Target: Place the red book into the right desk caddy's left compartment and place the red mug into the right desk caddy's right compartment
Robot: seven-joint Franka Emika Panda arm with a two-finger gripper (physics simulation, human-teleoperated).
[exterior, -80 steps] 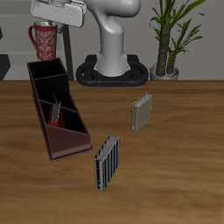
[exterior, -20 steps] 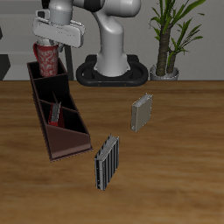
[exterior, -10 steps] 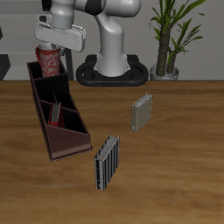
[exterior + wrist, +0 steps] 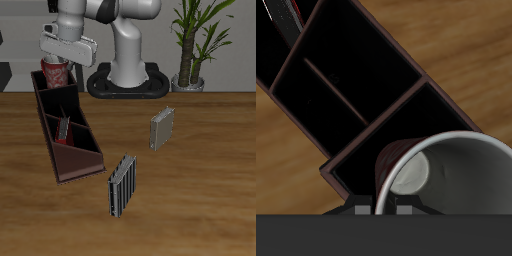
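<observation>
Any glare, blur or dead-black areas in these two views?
Exterior view: sharp, flat light, no visible shadows beside the grey books; no glare. Wrist view: caddy interior renders near black, walls barely separable; mug fills the foreground, cropped, its white inside unevenly lit; dark tool body blocks one edge.

No text, label, brand, number or sign can be read in either view. The red mug (image 4: 56, 72) carries only a pale speckled pattern (no letters in it), and its white inside in the wrist view is blank. The right desk caddy (image 4: 66, 135) has plain dark maroon walls. The two grey books, one near the surface's front edge (image 4: 121, 186) and one farther back (image 4: 161, 128), show only stripes on the first and a plain cover on the second; any print on them is too small to make out.
</observation>
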